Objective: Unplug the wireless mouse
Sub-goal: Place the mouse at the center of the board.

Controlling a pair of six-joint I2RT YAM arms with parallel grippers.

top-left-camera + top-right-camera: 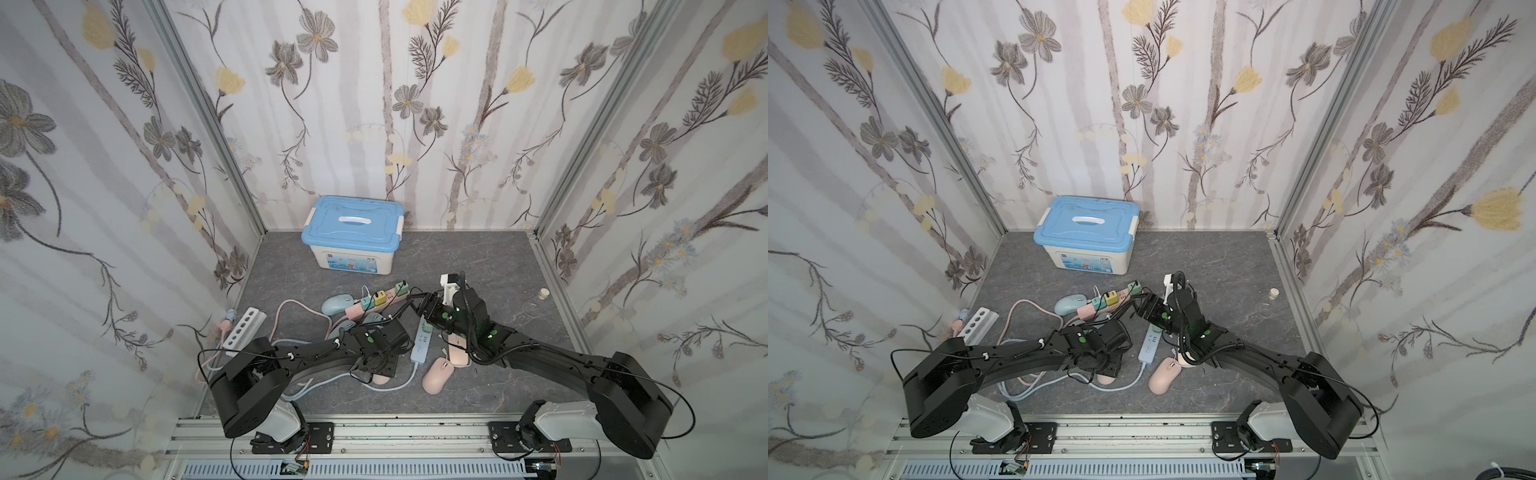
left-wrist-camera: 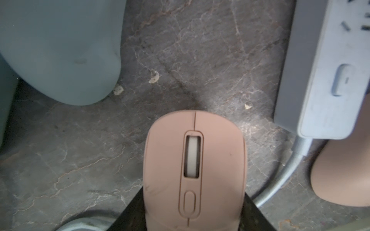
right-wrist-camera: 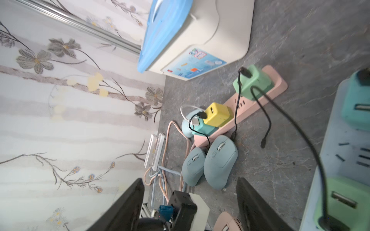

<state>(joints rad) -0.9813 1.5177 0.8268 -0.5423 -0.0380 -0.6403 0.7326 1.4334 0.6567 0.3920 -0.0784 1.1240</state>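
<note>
Left claw [image 2: 194,195] gripped the pink wireless mouse [image 2: 194,170] on the bench [image 2: 80,160], beside the light-blue power strip [image 2: 330,80]. Right claw [image 3: 190,180] stood wide, empty. The black cable end [image 3: 263,144] lay loose, so we judged the unplugging done, with only the release left.

Pink mouse [image 2: 194,160]: matte shell, white scroll wheel, oval button behind it. It lies flat on the grey marbled desk [image 2: 80,150], top up, rear pinched between the left gripper [image 2: 193,191] fingers. Black cable [image 3: 268,120]: thin, tall loop, small plug end hanging loose, mated to nothing.
</note>
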